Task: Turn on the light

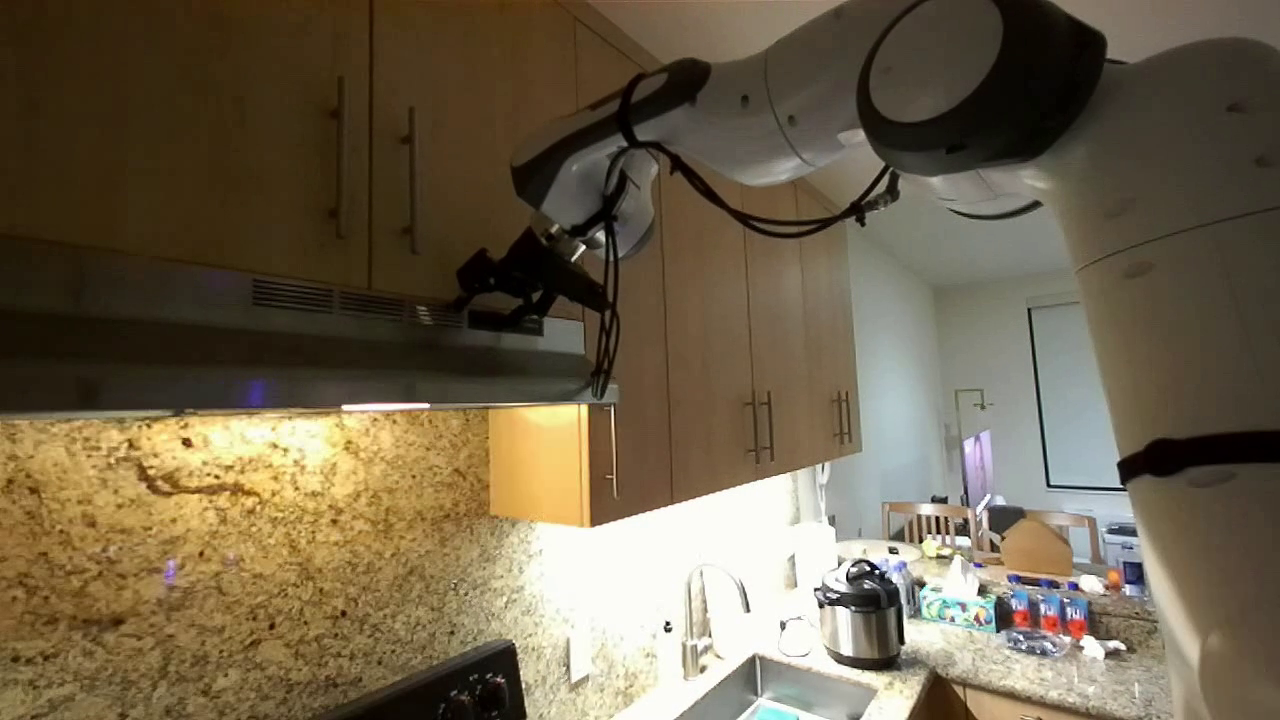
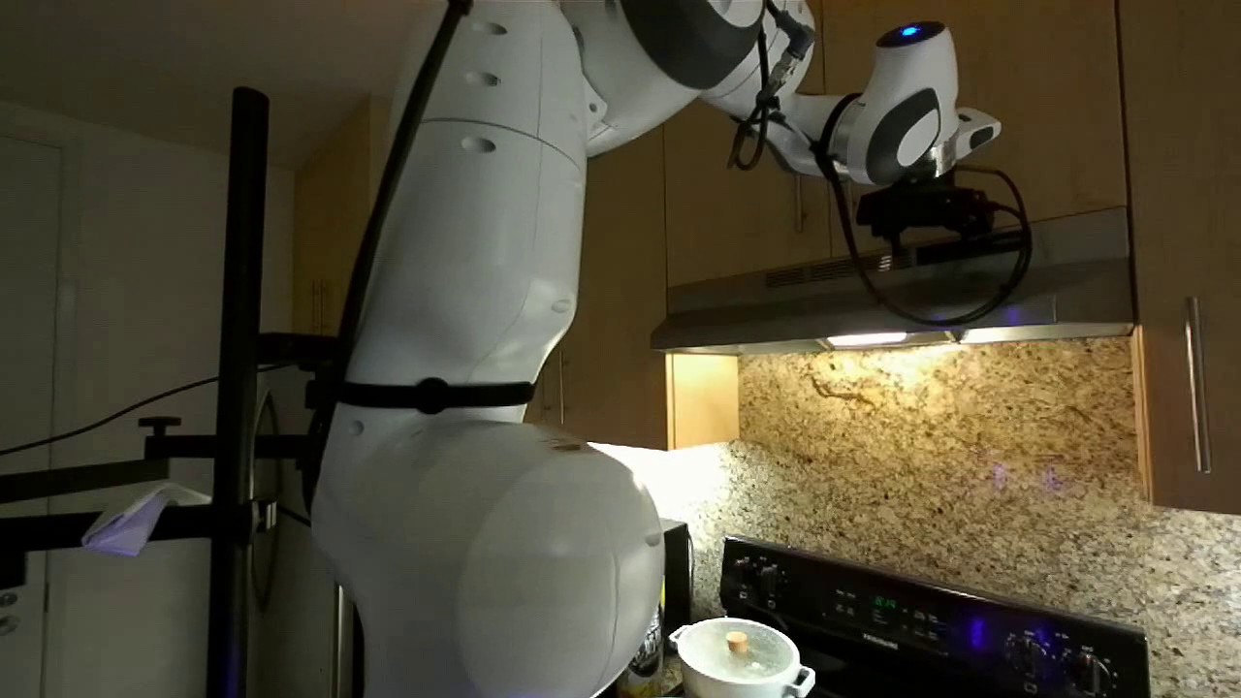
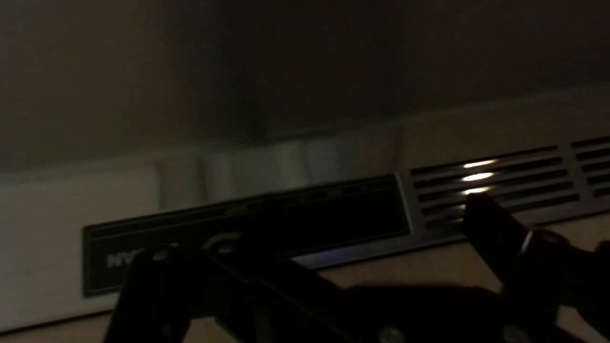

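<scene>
The fingers (image 3: 491, 228) stand apart, empty; the control panel (image 3: 343, 216) (probably rigid, slick) likely needs pressing face-on, not gripping.

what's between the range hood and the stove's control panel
A stretch of speckled stone wall lies between the range hood and the stove's control panel; both exterior views show it.

Arm (image 2: 475, 271) raised, elbow (image 1: 985, 90) bent, claw (image 3: 374, 214) spread wide below wrist (image 2: 906, 116)
</scene>
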`<state>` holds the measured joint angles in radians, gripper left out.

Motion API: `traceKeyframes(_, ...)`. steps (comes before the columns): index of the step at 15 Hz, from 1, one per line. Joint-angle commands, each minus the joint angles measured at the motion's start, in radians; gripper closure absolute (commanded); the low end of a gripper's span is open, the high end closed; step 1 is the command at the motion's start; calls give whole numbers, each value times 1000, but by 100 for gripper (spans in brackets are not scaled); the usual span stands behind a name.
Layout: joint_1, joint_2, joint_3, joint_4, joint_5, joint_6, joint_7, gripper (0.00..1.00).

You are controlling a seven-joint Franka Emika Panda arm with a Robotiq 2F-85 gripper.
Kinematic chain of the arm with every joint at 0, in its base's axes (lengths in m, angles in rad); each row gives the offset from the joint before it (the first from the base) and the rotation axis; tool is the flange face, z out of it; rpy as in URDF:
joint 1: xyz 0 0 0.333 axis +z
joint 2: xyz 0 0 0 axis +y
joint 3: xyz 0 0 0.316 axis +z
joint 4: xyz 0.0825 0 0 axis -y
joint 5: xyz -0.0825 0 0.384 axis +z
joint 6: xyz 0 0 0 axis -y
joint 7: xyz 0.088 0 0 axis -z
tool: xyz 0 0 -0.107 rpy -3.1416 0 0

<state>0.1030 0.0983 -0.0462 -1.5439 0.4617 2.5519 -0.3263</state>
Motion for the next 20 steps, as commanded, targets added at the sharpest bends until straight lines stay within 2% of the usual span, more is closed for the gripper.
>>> traceKeyframes(1,15,3,23,5,16,-30,-41,0)
traceKeyframes(8,14,-7,18,-7,-7,-12,-16,0)
traceKeyframes(13,21,-106,8,-107,-73,42,56,0)
traceKeyframes(15,23,-160,6,-165,-135,79,123,0)
traceKeyframes(16,-11,-184,40,-188,-180,92,170,0)
traceKeyframes(20,-38,-285,59,-299,-366,107,375,0)
